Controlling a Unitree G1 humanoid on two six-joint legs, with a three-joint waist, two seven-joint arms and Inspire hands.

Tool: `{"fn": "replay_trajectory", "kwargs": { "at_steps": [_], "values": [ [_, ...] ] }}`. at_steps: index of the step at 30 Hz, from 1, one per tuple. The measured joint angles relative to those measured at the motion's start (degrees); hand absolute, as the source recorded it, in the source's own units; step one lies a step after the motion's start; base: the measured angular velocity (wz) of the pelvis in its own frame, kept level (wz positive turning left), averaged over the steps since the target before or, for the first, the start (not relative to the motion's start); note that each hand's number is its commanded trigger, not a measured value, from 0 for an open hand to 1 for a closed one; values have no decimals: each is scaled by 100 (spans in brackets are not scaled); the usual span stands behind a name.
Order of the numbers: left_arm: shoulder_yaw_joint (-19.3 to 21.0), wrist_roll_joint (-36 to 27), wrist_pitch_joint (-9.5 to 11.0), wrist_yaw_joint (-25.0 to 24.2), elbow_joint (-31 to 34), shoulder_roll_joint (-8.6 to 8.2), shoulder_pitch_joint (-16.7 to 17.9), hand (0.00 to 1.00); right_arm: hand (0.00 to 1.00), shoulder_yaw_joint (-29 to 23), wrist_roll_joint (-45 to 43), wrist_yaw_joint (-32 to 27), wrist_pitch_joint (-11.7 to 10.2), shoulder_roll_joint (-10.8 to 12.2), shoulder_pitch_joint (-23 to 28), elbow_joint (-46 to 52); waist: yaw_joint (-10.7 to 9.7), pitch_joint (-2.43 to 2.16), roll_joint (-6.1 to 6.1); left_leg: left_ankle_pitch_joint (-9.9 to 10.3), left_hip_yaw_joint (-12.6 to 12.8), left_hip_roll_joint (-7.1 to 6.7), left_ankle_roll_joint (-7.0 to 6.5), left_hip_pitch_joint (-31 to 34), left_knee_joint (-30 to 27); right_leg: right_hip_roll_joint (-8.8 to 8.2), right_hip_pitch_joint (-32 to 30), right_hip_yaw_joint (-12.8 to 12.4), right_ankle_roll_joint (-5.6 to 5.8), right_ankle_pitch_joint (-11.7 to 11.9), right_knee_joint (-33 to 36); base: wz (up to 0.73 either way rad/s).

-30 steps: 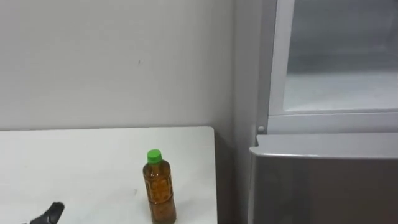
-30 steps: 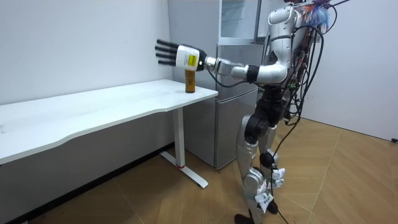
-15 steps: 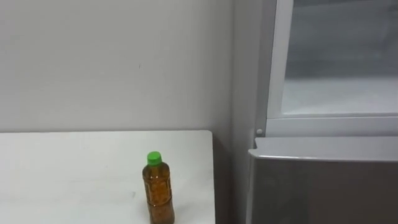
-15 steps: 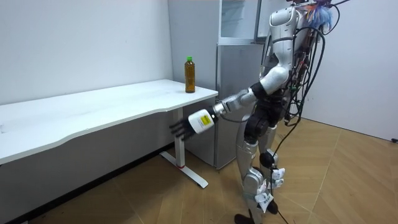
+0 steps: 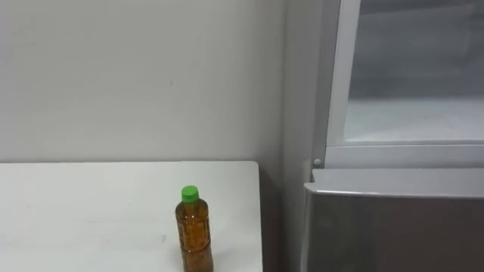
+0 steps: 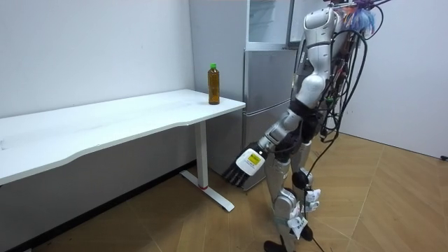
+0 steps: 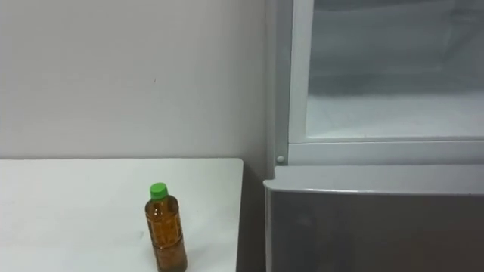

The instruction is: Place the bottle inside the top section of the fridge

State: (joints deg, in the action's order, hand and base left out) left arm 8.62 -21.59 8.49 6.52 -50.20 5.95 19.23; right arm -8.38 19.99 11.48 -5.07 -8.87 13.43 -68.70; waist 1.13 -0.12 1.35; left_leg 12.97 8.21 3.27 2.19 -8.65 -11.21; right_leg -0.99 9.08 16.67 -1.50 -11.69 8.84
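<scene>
A sparsely furnished room, more test space than home, is seen: a long white table (image 6: 105,129) set against bare pale walls (image 6: 84,49), a steel fridge (image 6: 266,84) beside it, wood-pattern flooring (image 6: 392,203) underfoot.

a white bench (image 5: 91,211) occupies the lower left of the left eye view, its right edge ending a little past the frame's middle. one bottle (image 5: 193,234) of brown liquid with a green cap stands upright on it, near that right edge, at the bottom of the frame. in the room view the bench runs from the left edge toward the centre, on a white leg planted on the wooden floor (image 6: 175,224), the bottle at its far corner.
</scene>
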Motion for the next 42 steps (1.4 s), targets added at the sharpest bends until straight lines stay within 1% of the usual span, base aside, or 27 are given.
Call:
{"fn": "replay_trajectory", "kwargs": {
  "at_steps": [1,6,8,9,12,14,19,21,22,26,29,33,35,36,42],
  "values": [
    [-44,94,-26,-84,-64,0,31,0,0,14,7,-2,0,-1,2,-7,-1,3,-3,0,8,0,0,0,2,0,-7,-9,-1,-1,3,0],
    [-60,640,-67,-179,-410,-2,31,0,0,38,-25,-41,-4,10,-9,-14,-1,5,-36,0,99,2,0,12,6,-2,-75,-93,11,-17,30,-7],
    [-61,784,-66,-206,-551,4,0,0,0,53,-15,-69,-10,35,-7,-19,-12,4,-68,0,101,0,0,13,20,-2,-105,-96,11,-16,34,-3],
    [-60,881,-69,-226,-751,9,-68,0,0,59,-8,-68,-12,50,-16,-27,-23,5,-91,0,101,-1,0,10,35,-1,-108,-94,12,-14,31,0],
    [-85,990,-109,-262,-1064,5,-135,0,0,160,3,-66,-10,66,-78,-72,-79,17,-160,0,102,-1,0,23,45,2,-108,-95,13,-14,12,0],
    [-91,995,-108,-263,-1172,35,-180,0,0,224,7,-67,-10,63,-85,-72,-78,19,-171,0,102,-3,0,38,44,0,-117,-92,14,-13,-2,0],
    [-110,1001,-201,-347,-1354,98,-296,0,0,260,23,-67,-2,60,-103,-137,-92,19,-176,0,102,-4,0,105,45,0,-175,-92,15,-12,-6,0],
    [-135,1003,-217,-371,-1396,119,-345,0,0,263,29,-67,12,61,-105,-137,-94,21,-179,0,102,-4,0,110,45,1,-179,-92,15,-12,-6,0],
    [-213,1010,-223,-375,-1400,132,-379,0,0,263,22,-72,15,61,-117,-137,-95,21,-179,0,101,-5,0,116,45,1,-191,-94,15,-12,-6,0],
    [-229,1118,-252,-433,-1420,137,-424,0,0,269,20,-80,17,61,-126,-138,-96,25,-180,0,101,-5,0,119,49,2,-198,-99,15,-12,-4,0],
    [-325,1122,-318,-476,-1419,167,-457,0,0,283,21,-89,21,60,-161,-139,-95,29,-173,0,102,-5,0,120,49,3,-206,-118,15,-12,-9,-2],
    [-419,1113,-327,-488,-1421,181,-464,0,0,445,27,-151,28,30,-223,-145,-92,31,-169,0,99,-7,0,151,49,6,-221,-156,15,-12,-7,-2],
    [-429,1113,-346,-489,-1420,187,-472,0,0,494,27,-178,50,26,-266,-142,-95,30,-168,0,99,-9,0,160,47,7,-223,-167,15,-12,-9,2],
    [-430,1113,-359,-489,-1420,188,-476,0,0,500,26,-204,96,28,-276,-144,-100,30,-166,0,99,-11,0,173,46,7,-230,-172,15,-12,-10,6],
    [-427,1115,-435,-499,-1418,188,-478,0,0,551,10,-216,133,27,-302,-145,-92,30,-158,0,99,-16,0,220,44,13,-266,-222,14,-12,-7,2]
  ]
}}
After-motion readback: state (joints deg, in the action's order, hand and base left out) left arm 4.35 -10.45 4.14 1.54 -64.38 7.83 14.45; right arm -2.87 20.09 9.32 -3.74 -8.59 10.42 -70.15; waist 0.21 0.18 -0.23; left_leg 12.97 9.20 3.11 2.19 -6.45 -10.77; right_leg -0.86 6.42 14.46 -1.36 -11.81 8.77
